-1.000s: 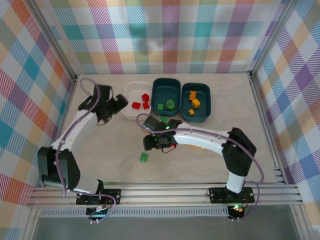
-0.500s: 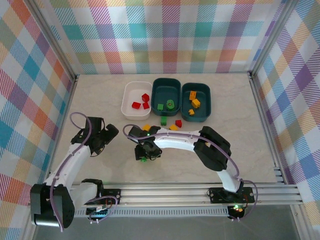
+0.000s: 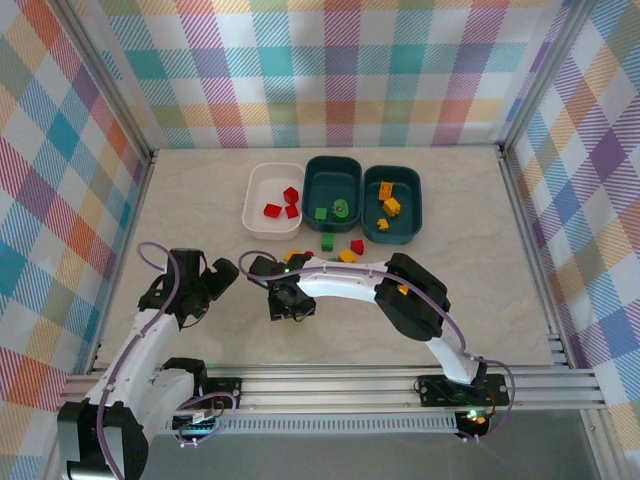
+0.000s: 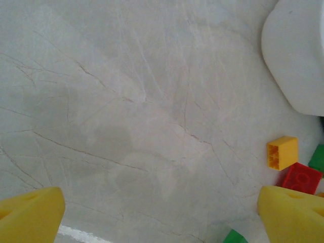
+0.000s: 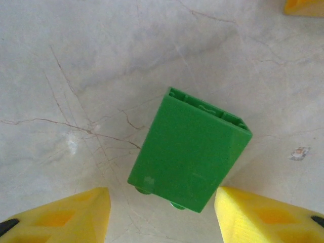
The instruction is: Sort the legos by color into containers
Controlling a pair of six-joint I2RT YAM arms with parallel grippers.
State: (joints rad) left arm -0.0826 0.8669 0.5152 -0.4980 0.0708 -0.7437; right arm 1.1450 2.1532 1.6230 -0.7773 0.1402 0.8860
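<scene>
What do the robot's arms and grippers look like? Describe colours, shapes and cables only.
Both the left arm and right arm have slim white links between bulky black joints, with a thin purple cable looping alongside. The left gripper and right gripper each end in two wedge-shaped yellow fingers.

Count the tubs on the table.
3, in a row at the far side: the white tub on the left, the middle teal tub beside it, and the right teal tub. None looks hidden.

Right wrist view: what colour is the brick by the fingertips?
Green. The brick shows best in the right wrist view.
</scene>
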